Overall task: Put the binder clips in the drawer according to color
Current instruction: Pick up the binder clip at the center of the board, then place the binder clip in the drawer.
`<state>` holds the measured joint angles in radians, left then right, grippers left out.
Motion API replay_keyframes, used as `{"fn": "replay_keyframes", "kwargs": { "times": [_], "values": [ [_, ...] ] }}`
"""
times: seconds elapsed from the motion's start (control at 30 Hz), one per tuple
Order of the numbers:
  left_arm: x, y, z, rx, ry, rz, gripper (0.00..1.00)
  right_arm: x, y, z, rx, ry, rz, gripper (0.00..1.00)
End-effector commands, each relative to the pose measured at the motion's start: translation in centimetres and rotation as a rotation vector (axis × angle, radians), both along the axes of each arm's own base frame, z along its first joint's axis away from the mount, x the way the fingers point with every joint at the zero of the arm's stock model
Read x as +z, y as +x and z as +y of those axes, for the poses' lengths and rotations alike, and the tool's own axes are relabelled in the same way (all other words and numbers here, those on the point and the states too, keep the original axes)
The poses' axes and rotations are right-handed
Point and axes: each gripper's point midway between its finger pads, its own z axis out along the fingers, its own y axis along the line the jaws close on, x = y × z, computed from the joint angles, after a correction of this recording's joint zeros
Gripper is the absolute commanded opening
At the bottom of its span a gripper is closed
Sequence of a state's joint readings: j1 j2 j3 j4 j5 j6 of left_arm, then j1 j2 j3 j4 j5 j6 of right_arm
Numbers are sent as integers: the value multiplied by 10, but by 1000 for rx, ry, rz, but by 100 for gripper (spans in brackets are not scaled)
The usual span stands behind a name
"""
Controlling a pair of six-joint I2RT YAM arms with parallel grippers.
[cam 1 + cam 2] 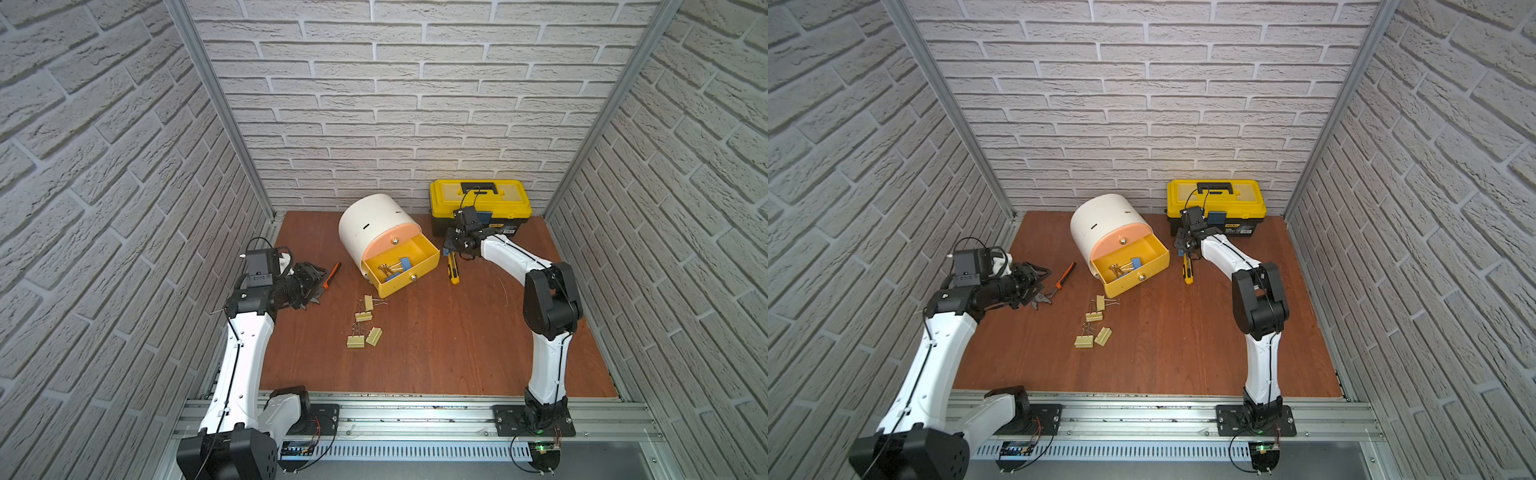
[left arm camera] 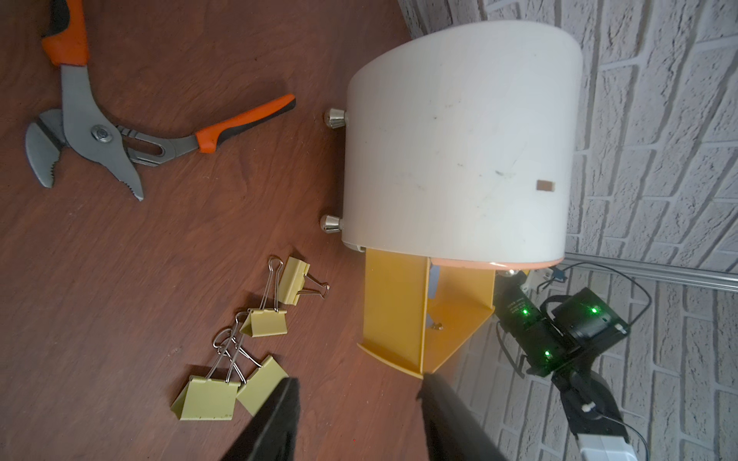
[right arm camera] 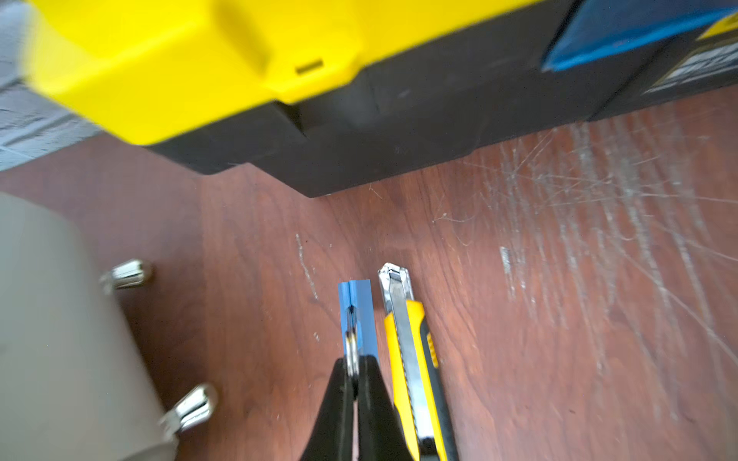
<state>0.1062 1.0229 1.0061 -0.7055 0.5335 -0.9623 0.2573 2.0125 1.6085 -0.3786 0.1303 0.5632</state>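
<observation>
— Largest items?
— Toolbox [image 1: 480, 198] at the back wall; white drawer cabinet [image 1: 374, 226], yellow drawer [image 1: 415, 259] pulled out, blue binder clips [image 1: 400, 266] inside.
— Smaller?
— Pliers [image 2: 100, 135]; utility knife [image 3: 415, 359]; four pale yellow binder clips [image 1: 365, 324] loose before the cabinet.
— Grippers?
— Right gripper [image 3: 353, 369] pinched a blue binder clip [image 3: 361, 315] by its handle beside the knife; left gripper [image 2: 359, 399] stood partly open, empty.

Toolbox [image 3: 199, 60] blurred, cropped

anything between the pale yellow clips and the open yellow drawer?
No. In both top views only bare wood tabletop separates the pale yellow clips from the open yellow drawer; the nearest clip's wire handles point toward it without touching.
</observation>
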Motion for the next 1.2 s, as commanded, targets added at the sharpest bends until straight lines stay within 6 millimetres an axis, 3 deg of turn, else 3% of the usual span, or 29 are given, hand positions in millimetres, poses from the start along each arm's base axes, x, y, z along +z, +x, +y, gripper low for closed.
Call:
{"fn": "replay_keyframes", "kwargs": {
  "times": [0.0, 0.33, 0.53, 0.73, 0.93, 1.17],
  "values": [
    [17, 0, -1, 1, 27, -47, 54, 56, -10, -7, 16, -4, -115, 2],
    [30, 11, -46, -98, 67, -88, 54, 146, -61, -17, 85, 10, -234, 2],
    [32, 13, -77, -147, 74, -109, 54, 184, -88, 10, 205, 179, -276, 2],
    [31, 3, -94, -167, 83, -127, 54, 193, -113, 53, 322, 401, -238, 2],
    [32, -11, -96, -157, 91, -138, 54, 189, -131, 83, 389, 461, -205, 2],
    [34, -27, -87, -133, 97, -151, 54, 184, -131, 105, 425, 464, -185, 2]
  ]
}}
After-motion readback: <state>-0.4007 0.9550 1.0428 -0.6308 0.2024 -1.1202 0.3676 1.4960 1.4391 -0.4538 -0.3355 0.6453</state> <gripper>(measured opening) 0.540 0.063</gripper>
